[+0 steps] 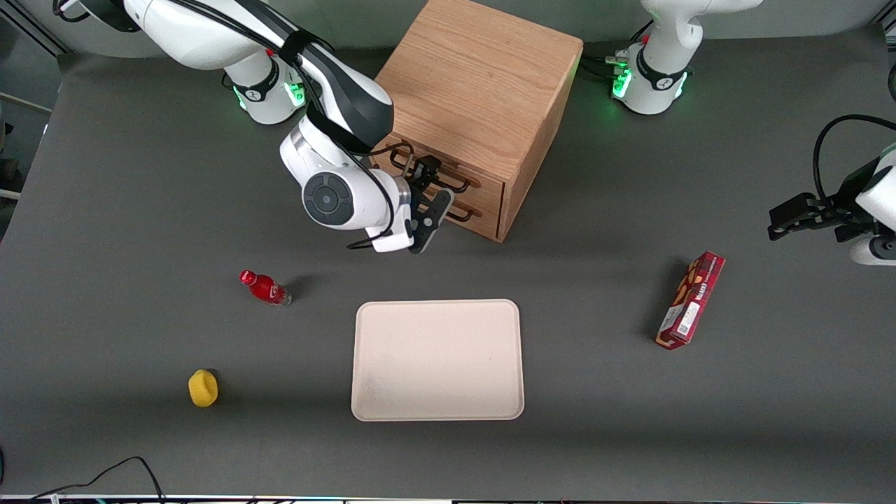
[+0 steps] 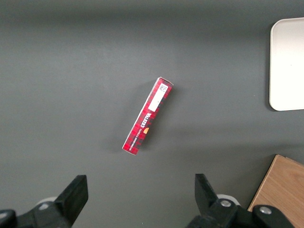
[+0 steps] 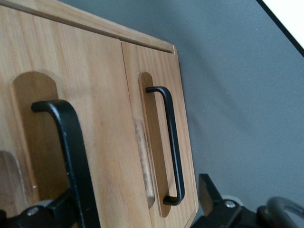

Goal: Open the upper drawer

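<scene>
Front view: we log the oak cabinet (image 1: 483, 105) on the grey bench (image 1: 105, 210), its upper drawer (image 1: 448, 171) shut above the lower drawer (image 1: 462, 210), with the tool (image 1: 428, 203) spread wide at the drawer fronts, one finger up by the upper handle (image 1: 434, 170), and nearer the camera a red bottle (image 1: 264, 288), yellow lemon (image 1: 203, 388), cream tray (image 1: 437, 360) and red box (image 1: 690, 299). Left wrist view: the red box lies on bare grey matting. Right wrist view: the upper handle sits close, the lower handle (image 3: 168, 142) alongside; we judge a slightly low close could catch the lower handle, or slip off thin wire.
</scene>
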You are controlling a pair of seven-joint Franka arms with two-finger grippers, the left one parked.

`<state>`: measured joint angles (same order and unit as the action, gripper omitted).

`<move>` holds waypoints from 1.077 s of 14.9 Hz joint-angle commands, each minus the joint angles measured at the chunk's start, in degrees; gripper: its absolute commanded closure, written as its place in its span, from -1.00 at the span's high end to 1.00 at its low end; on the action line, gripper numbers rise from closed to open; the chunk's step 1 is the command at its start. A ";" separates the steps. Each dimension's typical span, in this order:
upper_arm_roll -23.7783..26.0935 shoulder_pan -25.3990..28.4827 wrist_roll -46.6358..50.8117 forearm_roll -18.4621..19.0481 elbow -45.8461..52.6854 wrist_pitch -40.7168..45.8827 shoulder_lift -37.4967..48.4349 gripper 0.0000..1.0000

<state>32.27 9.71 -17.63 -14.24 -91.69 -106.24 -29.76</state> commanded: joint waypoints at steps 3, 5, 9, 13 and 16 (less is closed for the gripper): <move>-1.07 -0.57 -0.82 4.39 7.04 -1.34 -4.77 1.00; -2.20 -0.57 -0.82 4.66 9.15 -0.72 -5.83 1.00; -4.92 -0.49 -1.09 4.66 15.47 3.05 -9.25 1.00; -5.72 -0.14 -4.23 8.69 21.81 5.43 -13.38 1.00; -7.47 -0.31 -7.41 9.32 23.92 5.52 -14.45 1.00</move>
<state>26.35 8.75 -22.15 -6.42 -71.98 -102.26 -41.89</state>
